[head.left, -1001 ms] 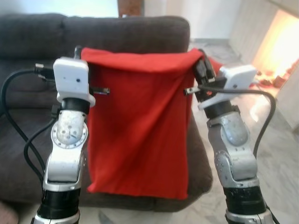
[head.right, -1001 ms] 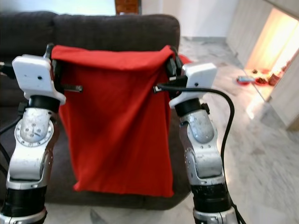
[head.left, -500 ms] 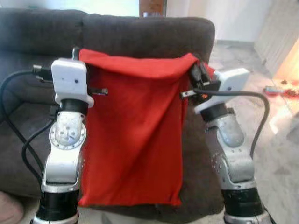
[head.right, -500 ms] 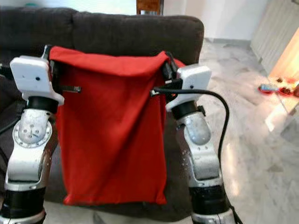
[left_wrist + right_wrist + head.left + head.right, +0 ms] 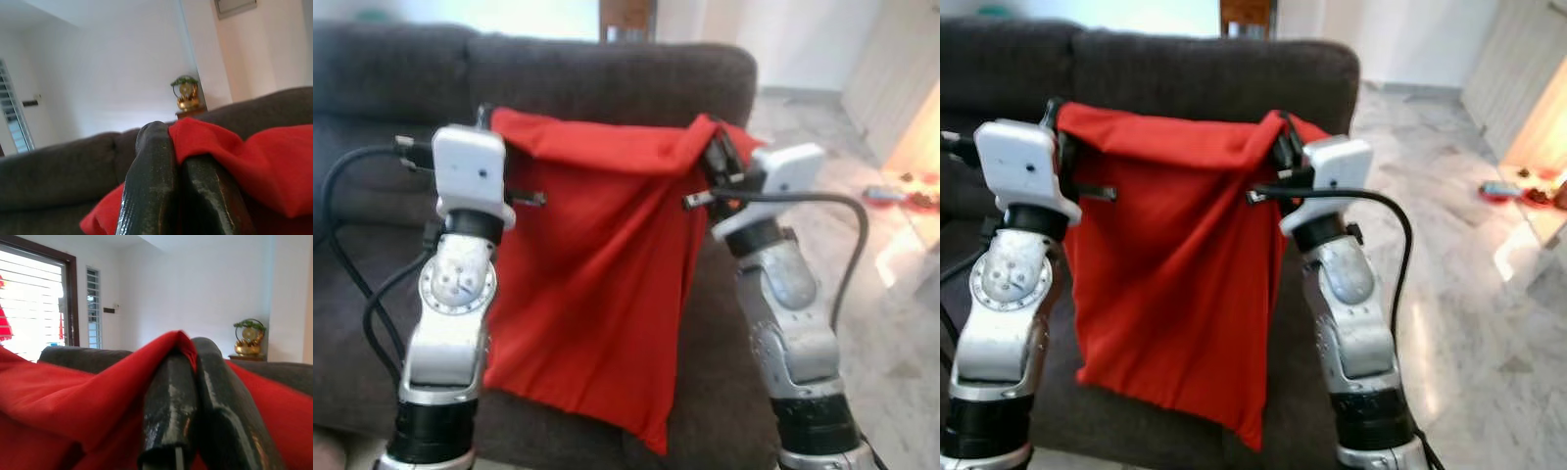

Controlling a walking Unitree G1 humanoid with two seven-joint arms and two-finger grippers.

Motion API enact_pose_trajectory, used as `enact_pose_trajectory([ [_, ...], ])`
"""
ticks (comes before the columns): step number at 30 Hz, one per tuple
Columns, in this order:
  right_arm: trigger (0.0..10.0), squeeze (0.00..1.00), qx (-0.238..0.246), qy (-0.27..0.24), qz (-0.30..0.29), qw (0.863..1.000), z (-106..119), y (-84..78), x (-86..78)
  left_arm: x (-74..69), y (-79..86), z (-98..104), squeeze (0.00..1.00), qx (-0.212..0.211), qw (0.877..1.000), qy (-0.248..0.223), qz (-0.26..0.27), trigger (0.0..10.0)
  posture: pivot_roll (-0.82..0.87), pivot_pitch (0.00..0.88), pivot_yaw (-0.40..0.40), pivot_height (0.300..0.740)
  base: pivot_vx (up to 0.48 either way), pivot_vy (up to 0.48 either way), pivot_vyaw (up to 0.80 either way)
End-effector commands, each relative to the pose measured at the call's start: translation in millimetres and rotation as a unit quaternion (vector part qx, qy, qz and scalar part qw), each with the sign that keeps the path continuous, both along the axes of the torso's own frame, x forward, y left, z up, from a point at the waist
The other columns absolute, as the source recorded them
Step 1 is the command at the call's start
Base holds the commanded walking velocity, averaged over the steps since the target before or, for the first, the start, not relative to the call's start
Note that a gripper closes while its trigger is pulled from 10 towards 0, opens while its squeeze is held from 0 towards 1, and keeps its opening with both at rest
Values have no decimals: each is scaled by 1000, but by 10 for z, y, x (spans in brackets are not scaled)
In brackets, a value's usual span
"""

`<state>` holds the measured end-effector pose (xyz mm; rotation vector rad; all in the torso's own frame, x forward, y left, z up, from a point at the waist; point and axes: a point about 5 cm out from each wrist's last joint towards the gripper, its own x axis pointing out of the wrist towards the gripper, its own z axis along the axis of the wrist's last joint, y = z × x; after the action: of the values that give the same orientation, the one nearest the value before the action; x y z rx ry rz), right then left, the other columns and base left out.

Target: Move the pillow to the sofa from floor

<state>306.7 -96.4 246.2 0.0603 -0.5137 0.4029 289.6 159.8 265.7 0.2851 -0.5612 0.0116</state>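
Both tools pinching pillow (image 5: 597, 284) top corners

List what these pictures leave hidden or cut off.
- Sofa seat, eye views: mostly hidden behind the hanging pillow and both arms.
- Left pincer, left eye view: fingers mostly hidden behind its white wrist housing.
- Right pincer, right wrist view: the pillow's fold covers one finger's tip.
- Shelf ornament, wrist views: stand under it mostly hidden behind the sofa.

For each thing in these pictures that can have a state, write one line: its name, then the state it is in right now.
red pillow: lifted off the floor, hanging limp by its top corners in front of the sofa.
left gripper: shut on the pillow's top corner.
right gripper: shut on the other top corner.
sofa: dark grey, nothing resting on its backrest.
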Motion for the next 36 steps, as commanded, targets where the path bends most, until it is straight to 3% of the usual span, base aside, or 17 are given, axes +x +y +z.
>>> enact_pose_trajectory([
  [1,10000,0,12,-40,-6,999,166,-56,-33,-31,-166,11,0,-3,999,5,-51,10000,22,4,-6,740,0,0,0],
  [10,10000,0,-21,8,6,1000,-67,-12,1,-13,-282,-138,0,19,994,53,-99,10000,25,7,-4,740,0,0,0],
  [18,10000,0,-72,27,18,997,-209,50,-10,0,-308,-307,0,44,988,97,-108,10000,25,12,-4,740,0,0,0],
  [26,10000,0,-125,32,46,991,-303,160,-52,-10,-408,-506,0,114,974,142,-131,10000,23,16,-6,740,0,0,0],
  [27,10000,0,-129,33,48,990,-314,166,-55,-4,-403,-516,306,118,974,144,-127,10000,22,17,-7,740,0,0,0],
  [28,10000,0,-133,33,50,989,-322,171,-57,-1,-400,-523,306,120,974,146,-124,10000,22,17,-7,740,0,0,0],
  [29,10000,0,-137,34,55,988,-334,182,-63,3,-395,-523,1000,119,974,146,-122,10000,21,16,-7,740,0,0,0],
  [30,10000,220,-142,36,62,987,-347,195,-73,6,-388,-518,1000,117,975,145,-121,10000,20,16,-8,740,0,0,0],
  [31,10000,220,-142,36,62,987,-347,195,-73,6,-388,-518,1000,117,975,145,-121,10000,20,16,-8,740,0,0,0],
  [32,10000,929,-143,36,65,987,-352,204,-79,8,-384,-513,1000,117,975,144,-119,10000,21,16,-8,740,0,0,0],
  [34,10000,929,-143,36,66,987,-351,206,-80,8,-383,-511,1000,117,976,143,-119,10000,21,16,-8,740,0,0,0],
  [35,10000,1000,-143,35,68,987,-350,212,-83,11,-372,-498,1000,117,976,140,-115,10000,21,18,-9,740,0,0,0],
  [36,10000,1000,-144,35,69,987,-350,214,-84,12,-367,-492,1000,119,977,138,-112,10000,21,17,-10,740,0,0,0],
])
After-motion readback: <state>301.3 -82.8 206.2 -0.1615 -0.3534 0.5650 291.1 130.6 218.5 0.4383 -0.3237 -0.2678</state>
